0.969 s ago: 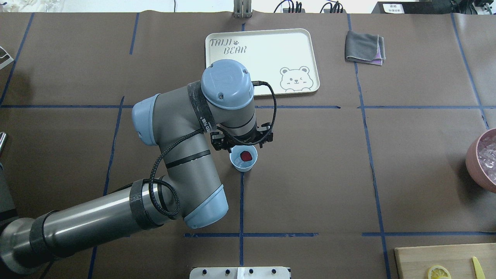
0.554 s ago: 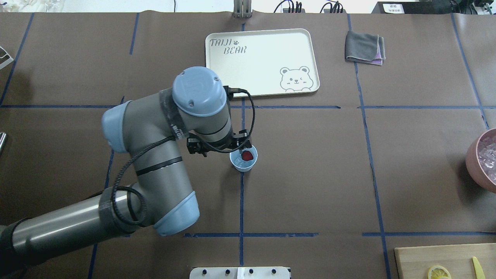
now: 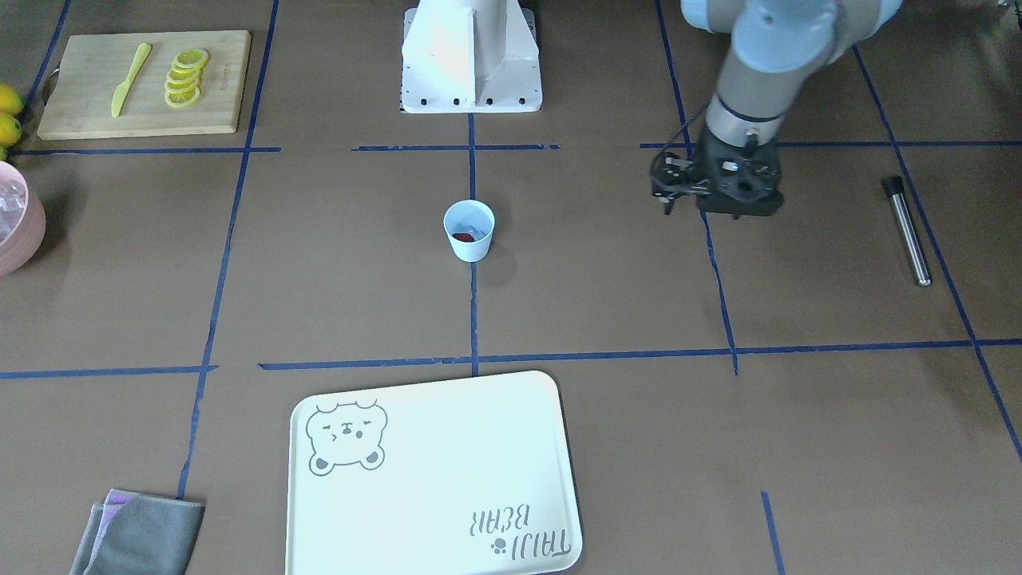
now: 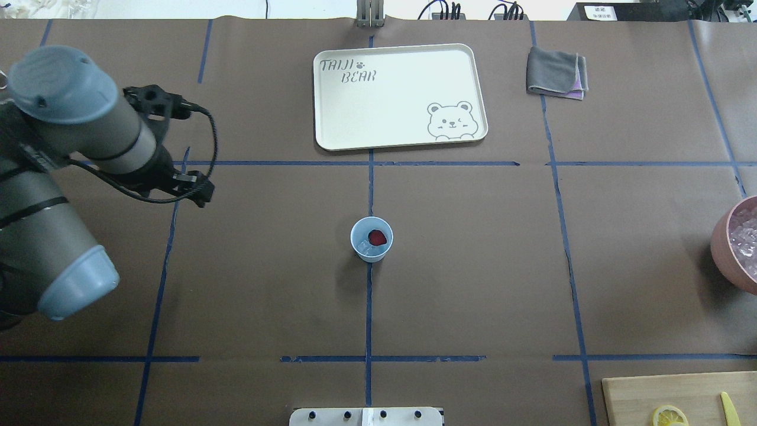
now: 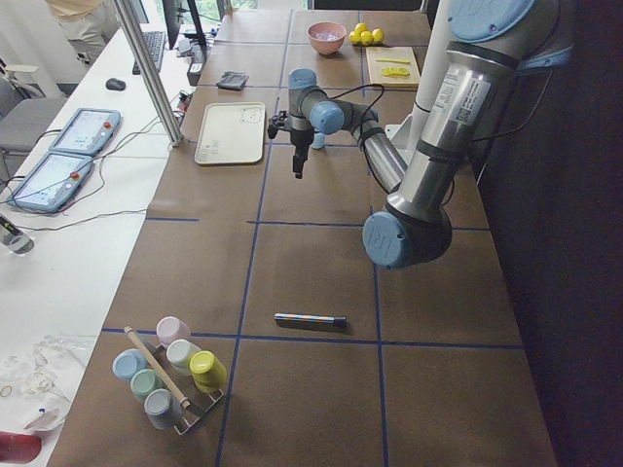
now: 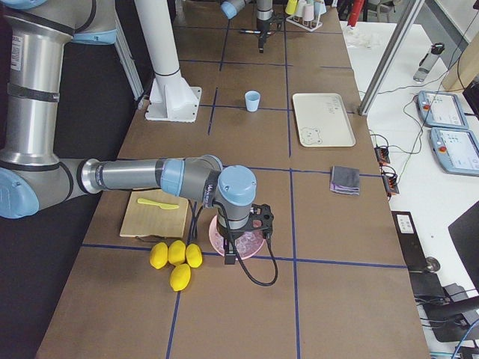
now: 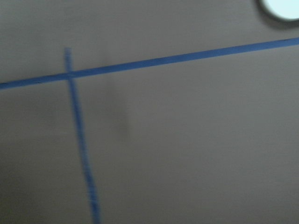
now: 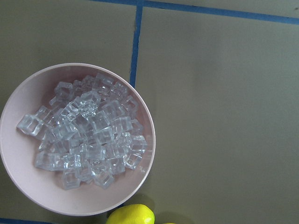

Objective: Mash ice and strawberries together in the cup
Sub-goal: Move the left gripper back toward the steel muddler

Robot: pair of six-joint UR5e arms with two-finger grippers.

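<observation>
The pale-blue cup [image 4: 371, 239] stands alone at the table's middle, also seen in the front-facing view [image 3: 469, 230]. Inside it lies a red strawberry [image 4: 377, 238] beside a little ice [image 4: 366, 252]. My left gripper [image 5: 298, 171] hangs pointing down over bare table far to the robot's left of the cup. It is wide open. My right gripper [image 6: 230, 255] hovers over the pink bowl [image 8: 150, 140], which is full of ice cubes [image 8: 88, 135]. It is wide open too.
A metal rod with a black end [image 3: 906, 231] lies on the table beyond the left arm. A white bear tray [image 4: 402, 94] and a grey cloth [image 4: 556, 72] sit at the far side. A cutting board [image 3: 80, 112] holds lemon slices [image 3: 185, 76] and a yellow knife [image 3: 130, 78]. Whole lemons [image 6: 176, 258] lie by the bowl.
The left arm has swung away from right above the cup to the table's left part. The cup stays put with the strawberry and ice inside.
</observation>
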